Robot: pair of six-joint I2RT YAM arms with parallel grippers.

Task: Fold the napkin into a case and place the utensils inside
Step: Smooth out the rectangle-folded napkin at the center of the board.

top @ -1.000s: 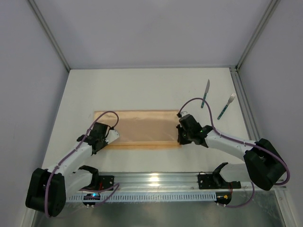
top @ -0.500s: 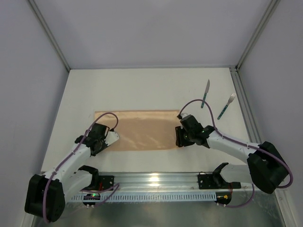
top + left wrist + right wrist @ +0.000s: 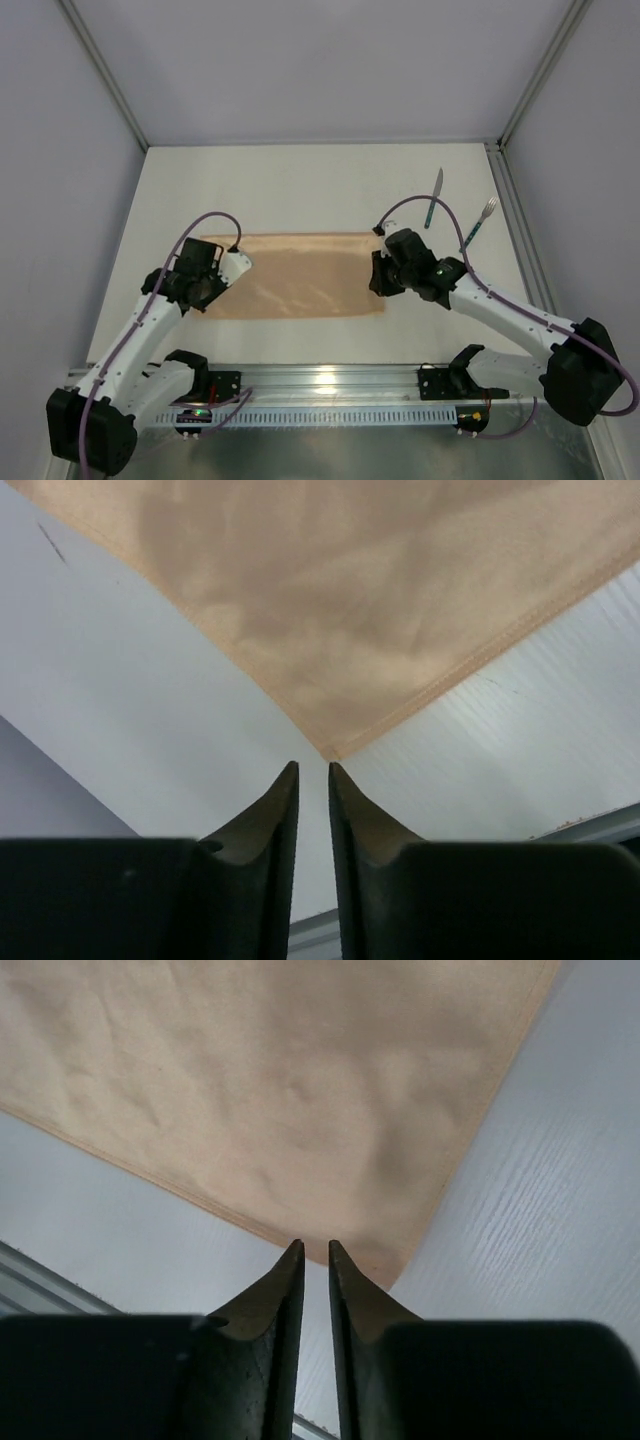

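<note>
Napkin [image 3: 295,276]: flat band mid-frame, apparently half-folded; further folds remain for you. Knife [image 3: 434,196], fork [image 3: 478,224]: upper right, unplaced. Left gripper [image 3: 313,768], right gripper [image 3: 313,1245]: near-closed, empty.

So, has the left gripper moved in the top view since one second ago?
Yes. The left gripper has gone farther from the near rail, up in the picture.

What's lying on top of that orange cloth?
Nothing shows on the cloth; the knife and fork lie apart on the table. Whatever is beneath it is covered.
</note>
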